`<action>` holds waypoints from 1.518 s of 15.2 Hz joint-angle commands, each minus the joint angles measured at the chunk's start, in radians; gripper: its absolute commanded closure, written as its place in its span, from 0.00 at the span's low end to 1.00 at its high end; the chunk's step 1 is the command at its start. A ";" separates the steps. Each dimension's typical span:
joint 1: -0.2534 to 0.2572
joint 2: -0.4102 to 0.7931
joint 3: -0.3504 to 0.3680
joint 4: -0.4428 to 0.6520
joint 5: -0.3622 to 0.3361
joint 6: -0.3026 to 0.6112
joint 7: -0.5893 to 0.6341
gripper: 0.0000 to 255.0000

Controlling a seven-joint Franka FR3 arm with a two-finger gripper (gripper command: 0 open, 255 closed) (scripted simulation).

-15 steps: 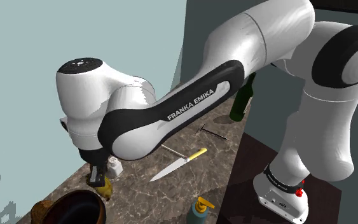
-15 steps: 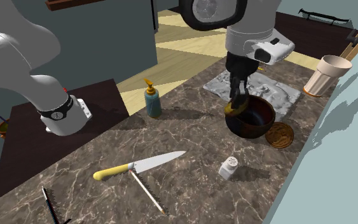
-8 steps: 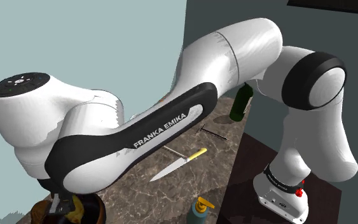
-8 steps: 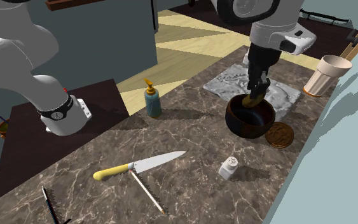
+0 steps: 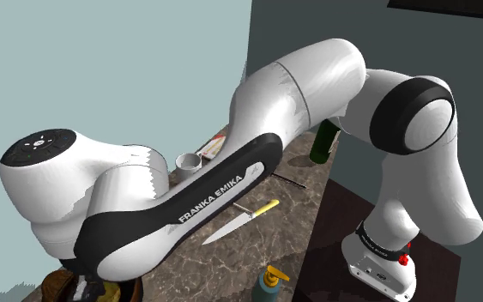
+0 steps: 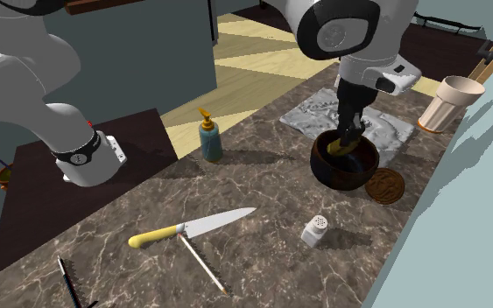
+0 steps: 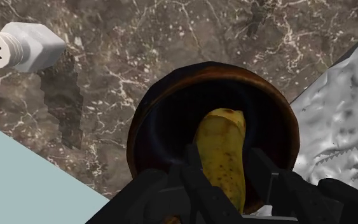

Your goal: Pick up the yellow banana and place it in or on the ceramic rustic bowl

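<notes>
**Hand clamped on banana, hanging inside the bowl**

Hand [image 7: 222, 156] first: its two black fingers are clenched on the banana [image 7: 219, 130], one on each side. The banana hangs inside the rim of the dark bowl [image 7: 147, 121]. Whether it touches the bowl's floor I cannot tell.

What could go wrong, as I judge it:
- Let go from here, the banana would land roughly on its side. It could tip against the rim and settle half out, or roll over the rim onto the worktop [image 6: 262, 184].
- Lowered further, the fingers may strike the rim, since the bowl's mouth is not much wider than the hand. That could shove the bowl.
- The bowl stands near the worktop's wall-side edge, at the end far from the stand. Its far side lies against a crumpled grey cloth [image 6: 389, 131], and a brown disc [image 6: 384, 185] lies just beside it. Uneven footing there could let the bowl rock if pushed.
- Pulled away with the fingers not fully apart, the hand could drag the banana back out.

Long axis: closer to level, running across the line of the fingers. Its free, brown-flecked end points sideways across the bowl, and the banana lies crosswise between the fingertips.

Further out, a shaker [image 7: 18, 46] stands on the worktop, well apart from the bowl.
</notes>
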 commanded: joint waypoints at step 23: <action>-0.010 -0.037 0.008 -0.006 0.012 -0.029 -0.007 0.00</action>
